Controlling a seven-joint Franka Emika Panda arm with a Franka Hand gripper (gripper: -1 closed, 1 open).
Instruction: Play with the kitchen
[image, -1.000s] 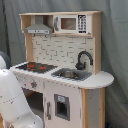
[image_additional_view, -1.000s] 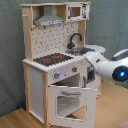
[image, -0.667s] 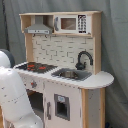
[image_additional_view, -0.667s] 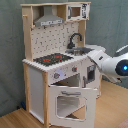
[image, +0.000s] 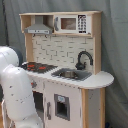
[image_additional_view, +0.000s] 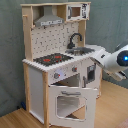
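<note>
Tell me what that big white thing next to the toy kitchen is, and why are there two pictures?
The big white thing is a robot arm. It stands close to a toy kitchen made of pale wood. The two pictures show the same moment, taken by two cameras looking from different sides. In both you can see the black faucet, the sink, the hob with red rings, the hood and a small microwave up top. In the second exterior view the oven door hangs open. I can't clearly make out the arm's hand in either picture, so I cannot tell whether it holds anything.
</note>
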